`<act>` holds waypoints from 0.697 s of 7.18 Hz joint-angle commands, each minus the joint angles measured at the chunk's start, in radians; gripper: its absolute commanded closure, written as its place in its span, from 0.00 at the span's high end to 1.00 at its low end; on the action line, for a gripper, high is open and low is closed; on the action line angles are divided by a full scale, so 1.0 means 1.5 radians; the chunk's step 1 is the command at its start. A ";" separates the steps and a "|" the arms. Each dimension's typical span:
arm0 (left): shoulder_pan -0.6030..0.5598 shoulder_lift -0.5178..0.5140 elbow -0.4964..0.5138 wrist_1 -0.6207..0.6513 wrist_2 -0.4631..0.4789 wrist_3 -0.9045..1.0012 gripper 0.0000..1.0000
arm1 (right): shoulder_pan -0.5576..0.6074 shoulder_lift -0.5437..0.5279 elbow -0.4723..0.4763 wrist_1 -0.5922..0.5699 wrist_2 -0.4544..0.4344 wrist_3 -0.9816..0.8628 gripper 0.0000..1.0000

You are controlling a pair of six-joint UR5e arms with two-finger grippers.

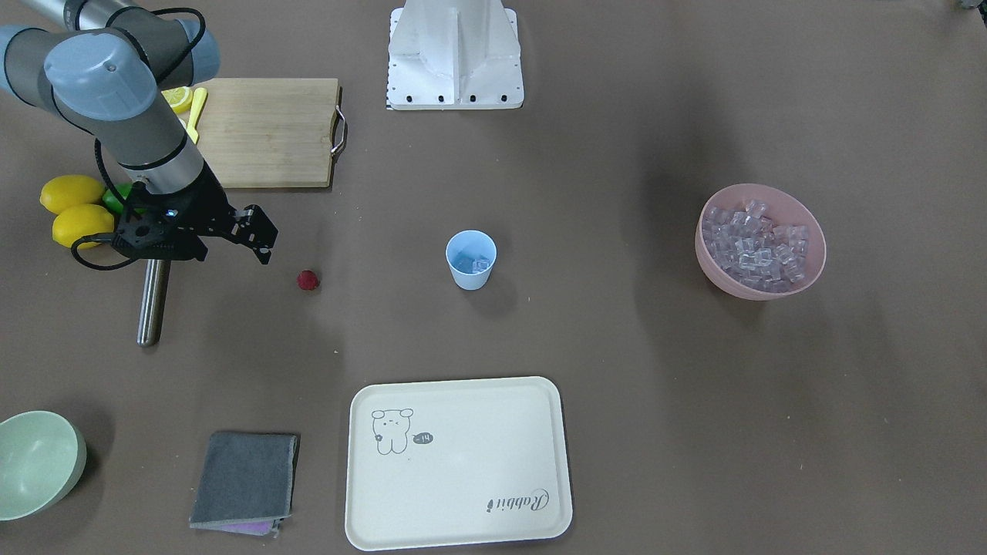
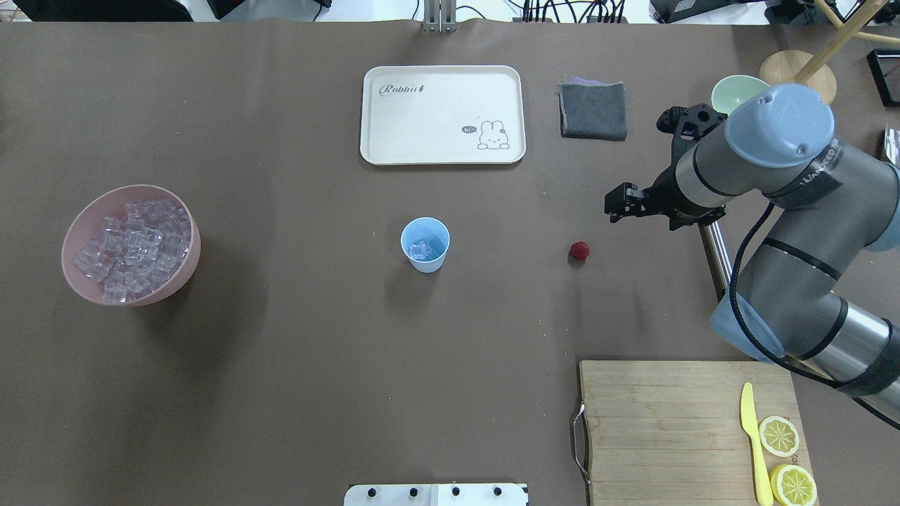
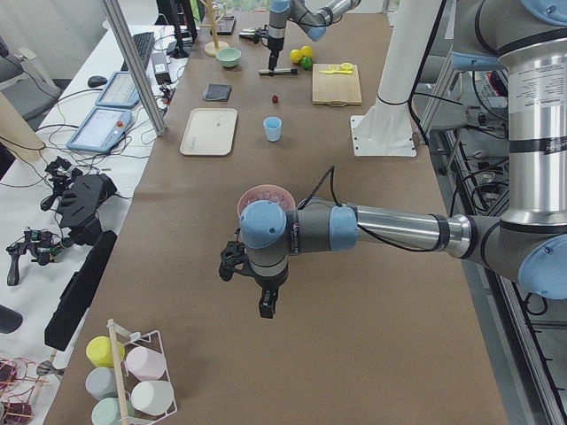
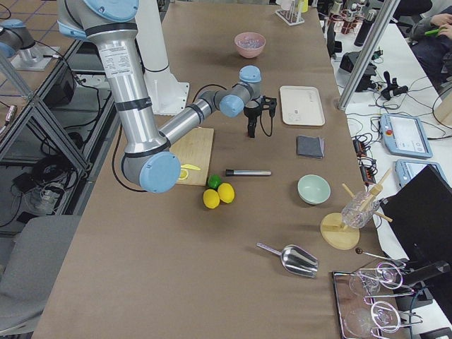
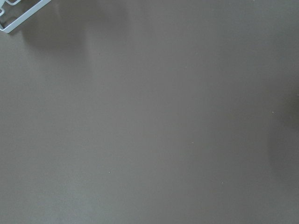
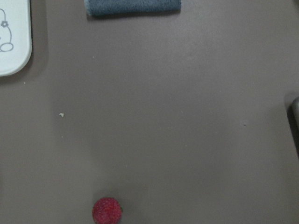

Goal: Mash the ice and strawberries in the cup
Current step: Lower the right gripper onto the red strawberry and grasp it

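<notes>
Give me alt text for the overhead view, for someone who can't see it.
A blue cup holding a few ice cubes stands mid-table, a strawberry lying to its right, close to the right gripper. A pink bowl heaped with ice sits at far left; a tray lies beyond the cup.

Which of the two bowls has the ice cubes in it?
The pink plastic bowl is heaped with clear ice cubes; the pale green bowl shows nothing inside.

open table (image 2: 506, 302) between strawberry (image 2: 579, 251) and cup (image 2: 425, 244), rod (image 1: 153, 302) near right gripper (image 1: 263, 236)
</notes>
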 commanded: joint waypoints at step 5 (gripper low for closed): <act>0.001 0.000 -0.002 -0.002 -0.001 0.000 0.98 | -0.062 0.076 -0.122 0.064 -0.070 0.071 0.98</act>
